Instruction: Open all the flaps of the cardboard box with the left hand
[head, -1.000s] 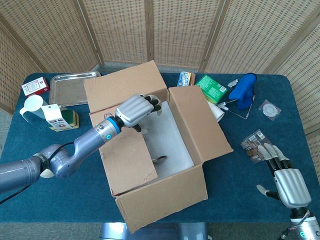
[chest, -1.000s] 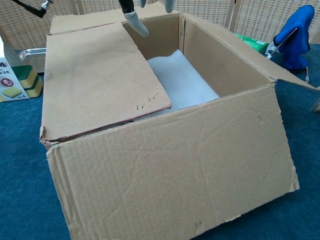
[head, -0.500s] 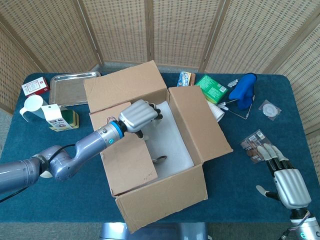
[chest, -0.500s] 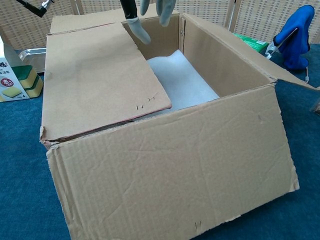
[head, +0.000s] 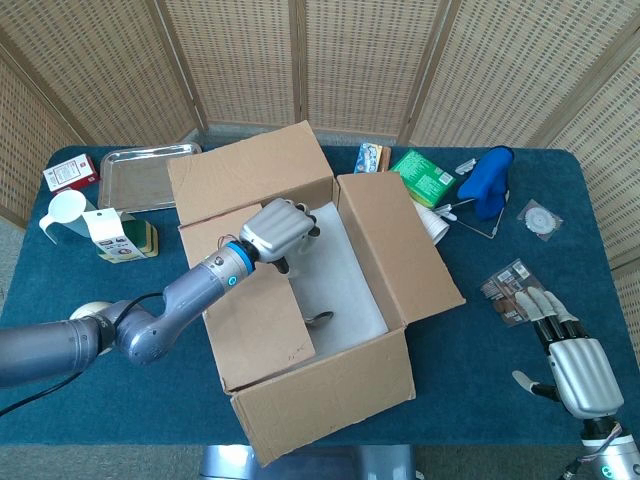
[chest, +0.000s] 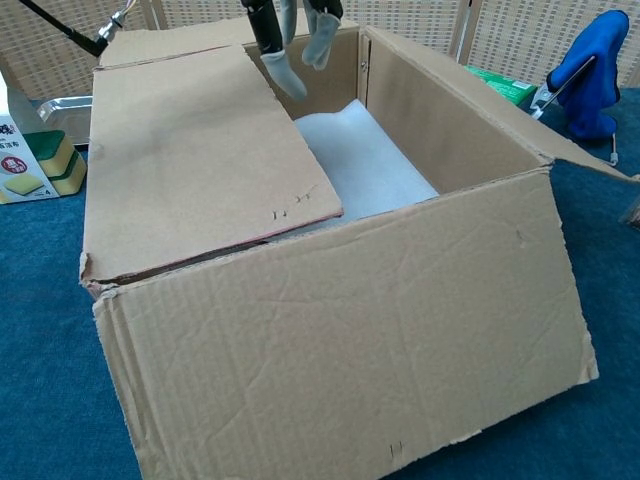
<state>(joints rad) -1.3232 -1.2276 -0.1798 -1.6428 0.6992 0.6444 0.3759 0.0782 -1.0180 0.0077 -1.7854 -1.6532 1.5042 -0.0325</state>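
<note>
Down comes the left hand (head: 280, 230), lower than half a second ago, its fingers (chest: 320, 40) now dipping just past the box's far rim in the chest view. Cardboard box (head: 310, 300) sits mid-table on the blue table (head: 470, 370), big and angled. Its back flap (head: 250, 172) and its right flap (head: 395, 245) are folded outward, and the left flap (head: 250, 300) lies flat over the opening, covering roughly half. White foam (chest: 365, 165) lines the bottom, and a small spoon-like item (head: 320, 319) rests on it.

That left hand hovers at the inner edge of the closed flap, near the far corner, fingers curled downward into the open gap beside the flap's edge. Nothing is gripped; whether a fingertip touches the cardboard, I can't tell.

Right hand (head: 575, 365) hovers over the table's near right corner, fingers spread apart, holding nothing, well apart from the box.

Behind the box: metal tray (head: 143, 176), blue glove (head: 487, 182), green packet (head: 421, 177).
</note>
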